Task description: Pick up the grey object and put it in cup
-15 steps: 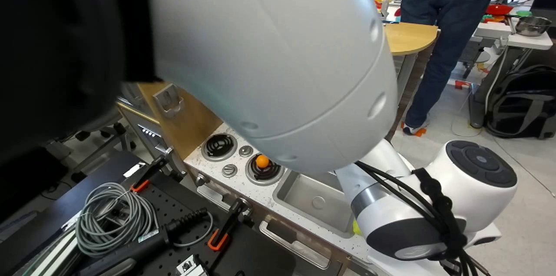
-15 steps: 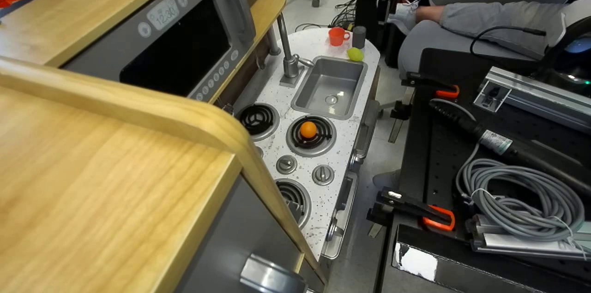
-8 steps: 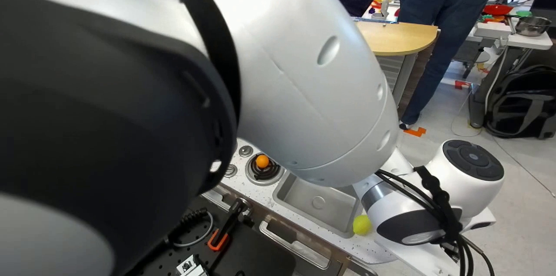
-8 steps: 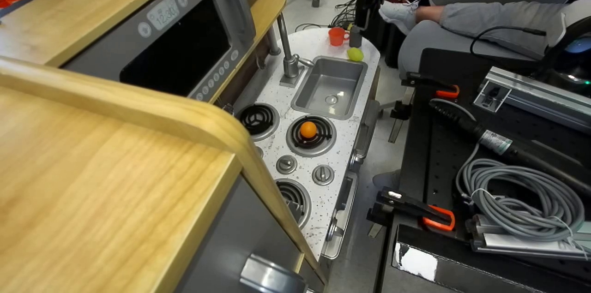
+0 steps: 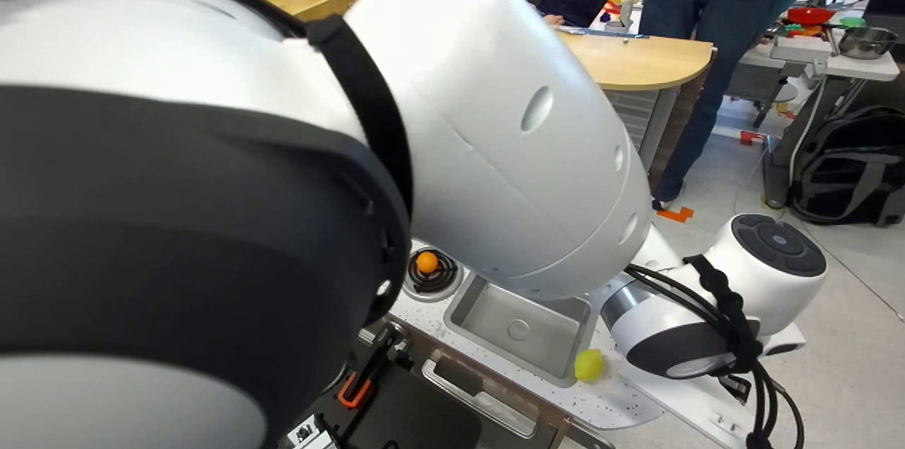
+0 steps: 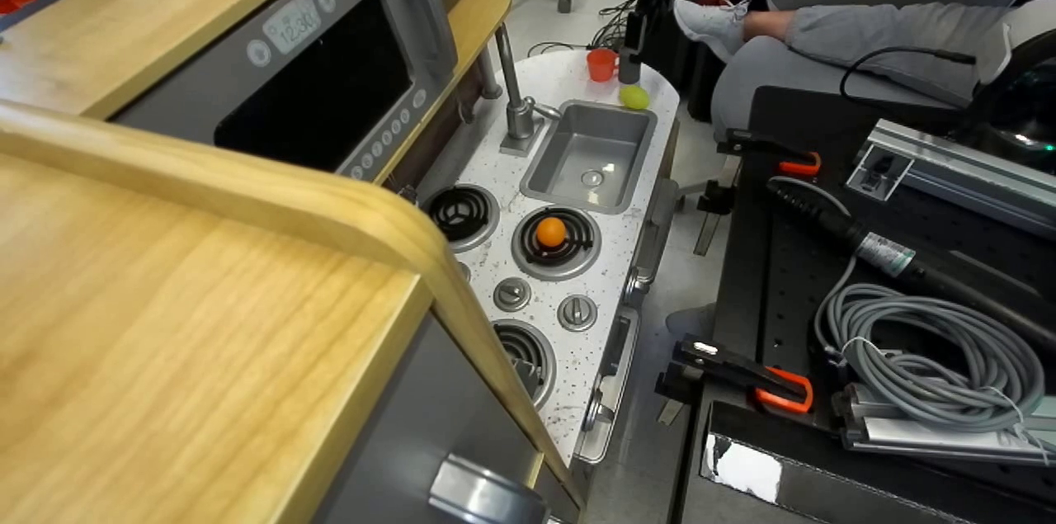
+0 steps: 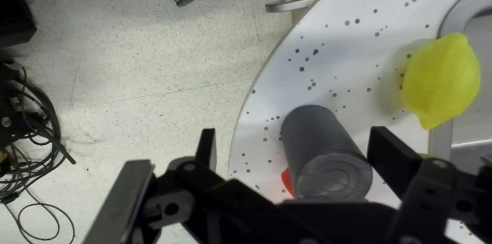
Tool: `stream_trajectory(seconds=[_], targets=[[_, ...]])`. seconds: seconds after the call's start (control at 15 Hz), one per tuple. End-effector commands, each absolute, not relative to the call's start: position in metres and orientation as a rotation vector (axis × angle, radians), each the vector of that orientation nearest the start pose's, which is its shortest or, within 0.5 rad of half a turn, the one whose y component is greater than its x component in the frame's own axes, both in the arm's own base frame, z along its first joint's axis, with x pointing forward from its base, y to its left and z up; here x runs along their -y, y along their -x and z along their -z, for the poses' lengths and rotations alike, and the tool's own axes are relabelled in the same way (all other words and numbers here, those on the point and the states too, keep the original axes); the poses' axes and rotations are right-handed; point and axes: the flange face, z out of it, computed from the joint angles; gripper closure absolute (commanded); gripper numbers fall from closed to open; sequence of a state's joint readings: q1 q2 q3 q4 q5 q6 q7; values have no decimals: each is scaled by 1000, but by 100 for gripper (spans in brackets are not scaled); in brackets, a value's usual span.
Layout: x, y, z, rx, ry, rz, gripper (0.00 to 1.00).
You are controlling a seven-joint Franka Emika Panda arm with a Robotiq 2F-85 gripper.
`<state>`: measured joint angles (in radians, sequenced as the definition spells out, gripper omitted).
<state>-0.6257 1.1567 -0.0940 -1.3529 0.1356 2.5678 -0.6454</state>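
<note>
The grey object (image 7: pixel 323 144) is a dark grey cylinder standing on the white speckled counter's rounded end; it also shows in an exterior view (image 6: pixel 629 72). My gripper (image 7: pixel 293 142) is open over it, one finger on each side. The right finger is close against the cylinder's top edge; the left finger is well apart from it. In an exterior view my gripper (image 6: pixel 634 41) comes down from above it. The red cup (image 6: pixel 601 65) stands upright close beside the cylinder; only a sliver of the cup (image 7: pixel 287 182) shows in the wrist view. Cup and cylinder are hidden in an exterior view.
A yellow-green lemon (image 7: pixel 442 80) lies by the sink (image 6: pixel 528 177). An orange ball (image 6: pixel 551 232) rests on a burner. The faucet (image 6: pixel 518 115) rises behind the sink. The counter's rounded edge (image 7: pixel 238 121) lies beside the left finger. A person's leg (image 6: pixel 767 26) is beyond the counter.
The arm has swung down and my gripper has come in over the grey object. The grey object appears shifted slightly left, nearer the cup, in an exterior view.
</note>
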Motion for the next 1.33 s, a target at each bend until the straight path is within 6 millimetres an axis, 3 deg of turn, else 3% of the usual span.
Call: stream_trajectory(seconds=[0.0,0.27,0.33,0.4,0.47,0.67,0.93,1.27], targets=[[466,-552,-13,-197,3157,77,0],[459,-561,-2,-161,3147,84,1],[456,-564,0,-149,3148,92,17],[455,-567,0,-141,3151,99,25],[454,-568,1,-130,3153,102,28],[454,-572,-3,-88,3174,98,51],[458,-572,-24,-77,3195,124,80],[462,-576,-62,-119,3149,163,83]])
